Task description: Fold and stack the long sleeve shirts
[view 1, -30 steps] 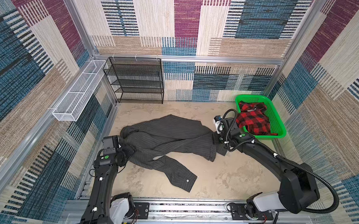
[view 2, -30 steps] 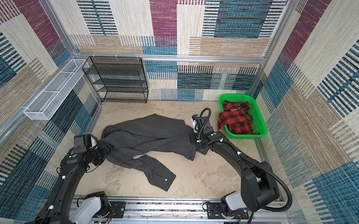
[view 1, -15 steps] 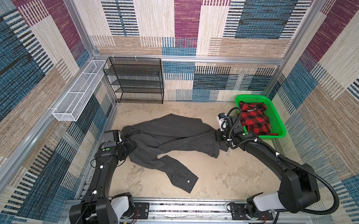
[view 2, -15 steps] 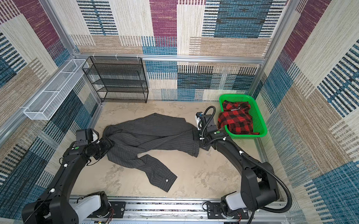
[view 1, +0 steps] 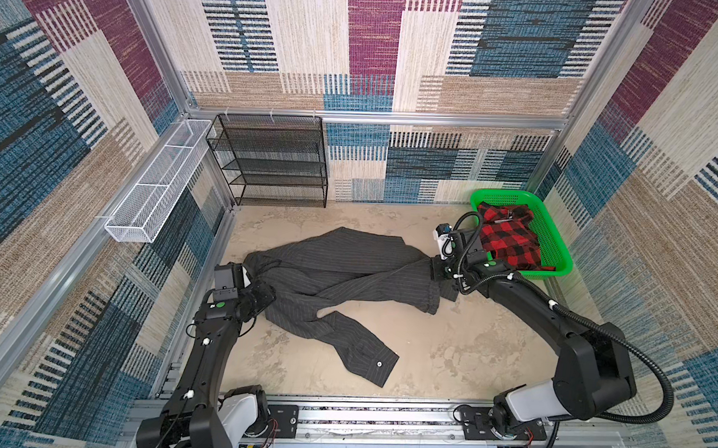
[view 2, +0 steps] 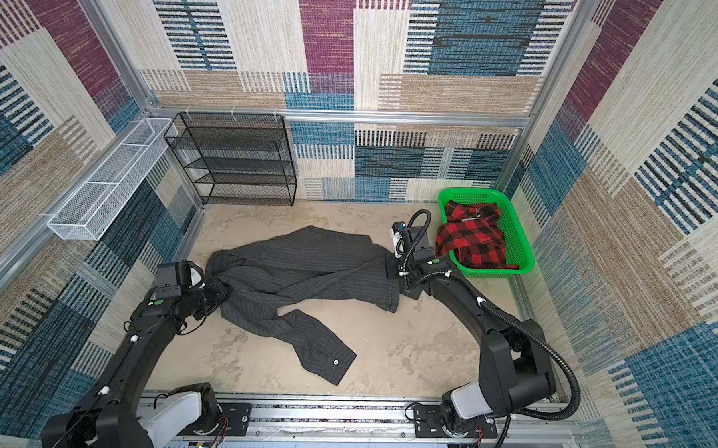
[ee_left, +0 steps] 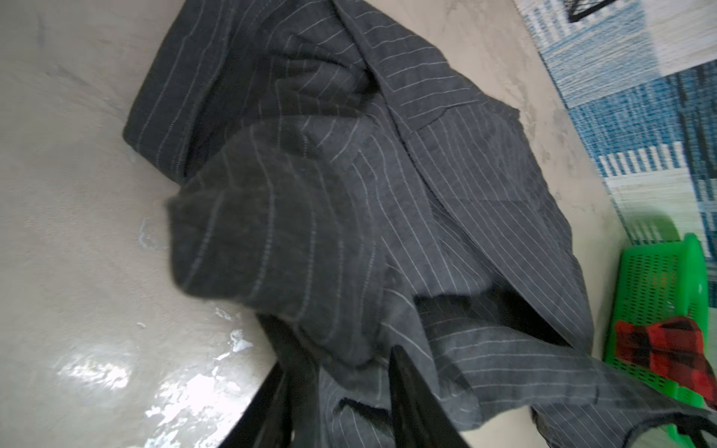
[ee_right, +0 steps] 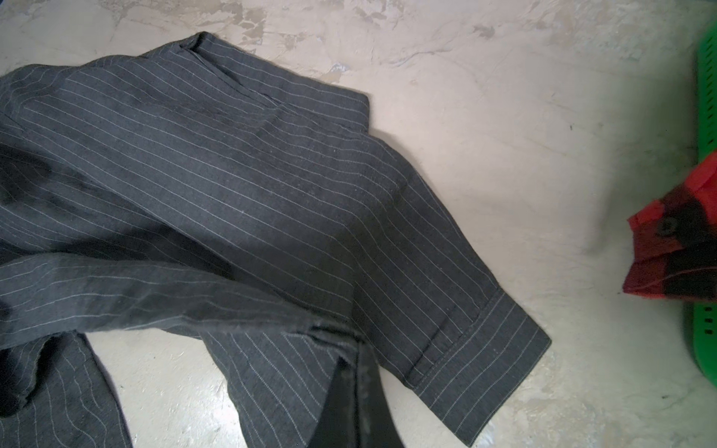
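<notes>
The dark charcoal pinstriped cloth shirt (view 1: 339,265) lies crumpled on the beige table (view 1: 448,341), hem pinched by the right gripper (ee_right: 355,345), a bunch between the left gripper (ee_left: 339,357)'s narrowed jaws, grip unclear, so stretching may slip it.

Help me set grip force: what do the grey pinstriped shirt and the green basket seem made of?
The grey pinstriped shirt: woven cloth, matte, perhaps cotton or linen; fine weave, soft creases and a stitched cuff show. The green basket: moulded plastic, slightly glossy, with perforated mesh walls.
</notes>
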{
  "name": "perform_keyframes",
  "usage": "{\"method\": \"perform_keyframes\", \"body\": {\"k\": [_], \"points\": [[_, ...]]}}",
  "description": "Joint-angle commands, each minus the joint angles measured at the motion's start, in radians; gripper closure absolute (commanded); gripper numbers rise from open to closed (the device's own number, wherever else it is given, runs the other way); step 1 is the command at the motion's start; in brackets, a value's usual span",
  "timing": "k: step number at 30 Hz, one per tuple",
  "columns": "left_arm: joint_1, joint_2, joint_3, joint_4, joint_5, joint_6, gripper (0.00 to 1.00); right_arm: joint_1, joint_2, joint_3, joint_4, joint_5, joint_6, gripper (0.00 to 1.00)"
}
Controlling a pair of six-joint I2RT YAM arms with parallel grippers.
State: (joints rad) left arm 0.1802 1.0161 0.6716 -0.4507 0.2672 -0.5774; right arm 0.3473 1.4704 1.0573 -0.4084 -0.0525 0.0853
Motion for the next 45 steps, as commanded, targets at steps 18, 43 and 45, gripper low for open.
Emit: {"method": "perform_keyframes", "body": {"k": [18, 43, 45], "points": [[-0.004, -0.070, -0.019, -0.004, 0.038, -0.013, 1.00, -0.002, -0.048, -0.072, 0.068, -0.041, -0.008, 0.71], [-0.005, -0.050, 0.030, -0.038, 0.060, -0.008, 1.00, 0.075, 0.083, -0.062, -0.109, 0.181, -0.140, 0.50], [-0.005, -0.049, 0.031, -0.038, 0.061, -0.007, 1.00, 0.092, 0.107, -0.055, -0.090, 0.212, -0.152, 0.50]]}}
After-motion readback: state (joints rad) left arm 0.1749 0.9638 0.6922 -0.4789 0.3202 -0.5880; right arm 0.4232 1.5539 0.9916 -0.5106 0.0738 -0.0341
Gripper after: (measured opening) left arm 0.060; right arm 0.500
